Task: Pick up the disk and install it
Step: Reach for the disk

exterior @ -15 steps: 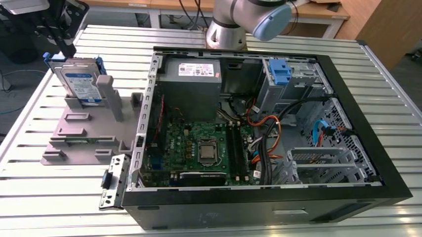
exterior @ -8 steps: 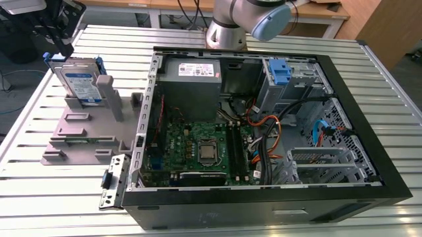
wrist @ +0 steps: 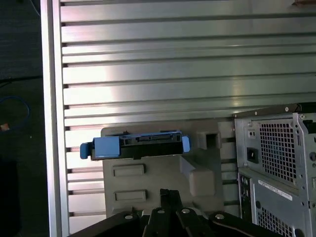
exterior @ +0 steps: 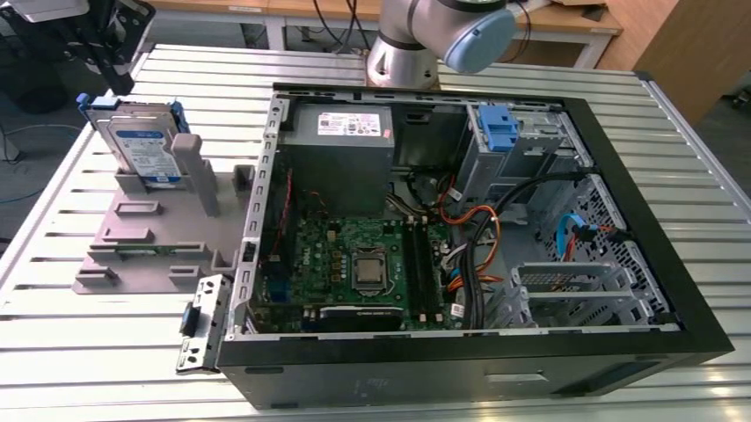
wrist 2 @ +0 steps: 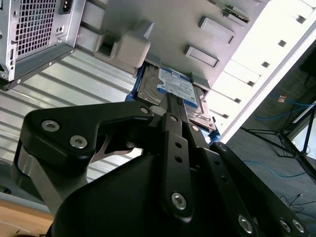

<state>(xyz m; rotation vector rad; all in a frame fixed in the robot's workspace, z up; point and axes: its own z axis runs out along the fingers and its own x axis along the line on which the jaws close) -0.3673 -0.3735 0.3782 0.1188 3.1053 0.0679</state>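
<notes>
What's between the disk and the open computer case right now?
In the exterior view, a grey upright post and a low grey block of the holder stand between the disk and the computer case.

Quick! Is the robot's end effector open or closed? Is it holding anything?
End effector: closed, holding nothing. The disk stands in the grey stand, apart from it.

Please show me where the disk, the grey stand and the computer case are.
disk (exterior: pixel 136 143): exterior view, on its white-and-blue label.
grey stand (exterior: pixel 176 230): exterior view, on its flat base.
computer case (exterior: pixel 388 369): exterior view, on its black near wall.
</notes>
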